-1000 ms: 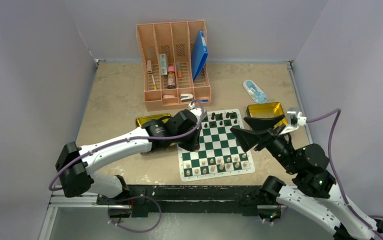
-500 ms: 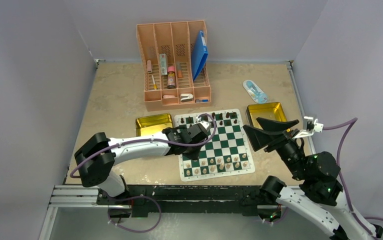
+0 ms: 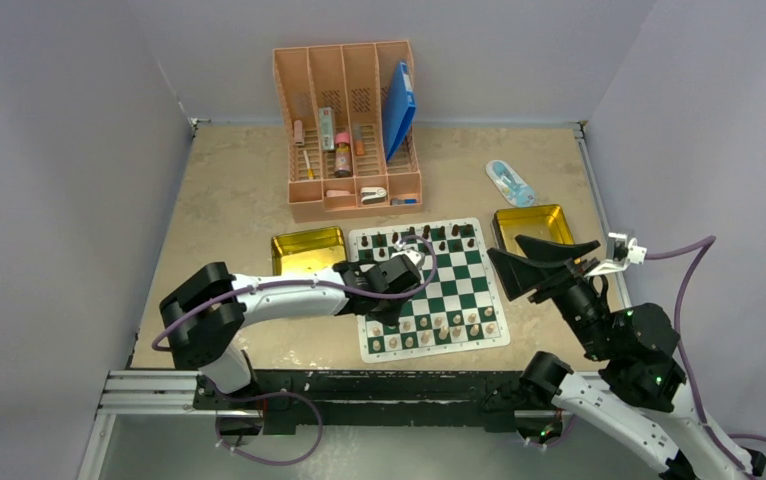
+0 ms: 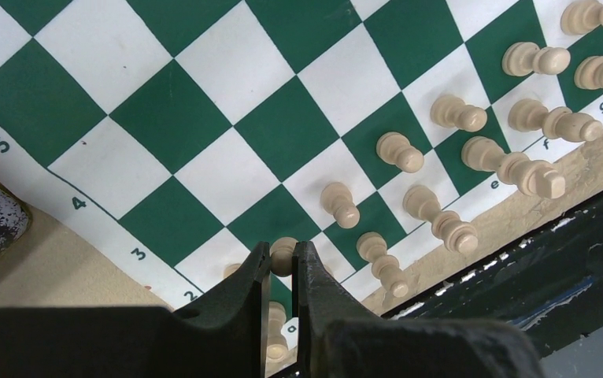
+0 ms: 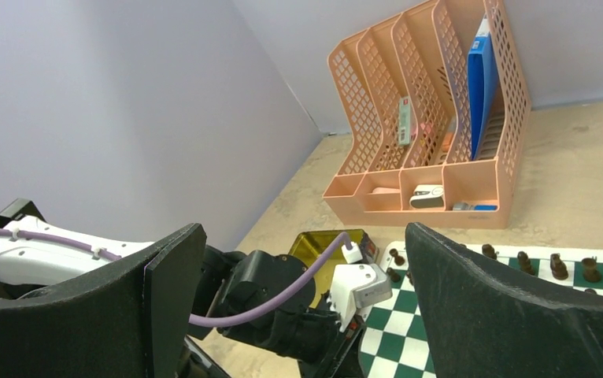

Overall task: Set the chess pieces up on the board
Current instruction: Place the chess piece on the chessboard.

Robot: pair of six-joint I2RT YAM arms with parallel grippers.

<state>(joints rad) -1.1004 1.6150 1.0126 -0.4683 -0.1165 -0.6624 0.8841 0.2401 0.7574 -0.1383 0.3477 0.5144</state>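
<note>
Left gripper [image 4: 282,253]: clamped on one pale pawn [image 4: 284,249] by its head, over the near left corner of the board [image 4: 172,118], beside the rank-2 mark. Pawn base hidden; contact with the board not discernible.
Other pale chessmen [image 4: 401,151]: in two rows along the board's near edge.
Dark chessmen [image 3: 449,232]: along the board's far edge.
Right gripper [image 3: 505,247]: jaws spread wide, holding nothing, raised off the board's right edge.
Gold tins [image 3: 307,248]: one off each side of the board.
Pink organiser [image 3: 349,120]: beyond the board's far edge.
</note>
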